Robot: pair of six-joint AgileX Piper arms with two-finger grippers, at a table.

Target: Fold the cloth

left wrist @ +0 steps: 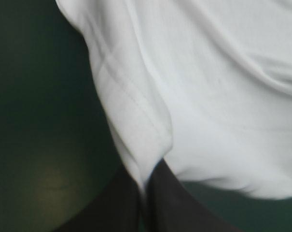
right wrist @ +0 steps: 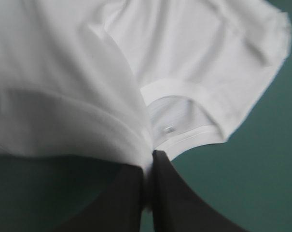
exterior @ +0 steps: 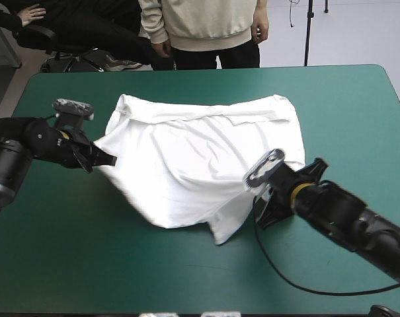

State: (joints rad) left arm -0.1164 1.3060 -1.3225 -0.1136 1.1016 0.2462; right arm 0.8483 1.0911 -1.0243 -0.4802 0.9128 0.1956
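Observation:
The white T-shirt [exterior: 200, 158] lies partly lifted over the middle of the teal-green table, its far edge folded along the back. My left gripper [exterior: 104, 158] pinches the shirt's left edge, fingers shut on the hem [left wrist: 141, 164] in the left wrist view. My right gripper [exterior: 262, 188] holds the shirt's near right edge, a flap hanging below it. In the right wrist view the black fingers [right wrist: 162, 188] meet on the cloth [right wrist: 88, 96], with the collar [right wrist: 184, 130] just ahead of them.
A person stands beyond the table's far edge [exterior: 206, 26], hands at their sides. Bare teal-green cover [exterior: 87, 264] stretches along the near side and to the far right [exterior: 358, 119].

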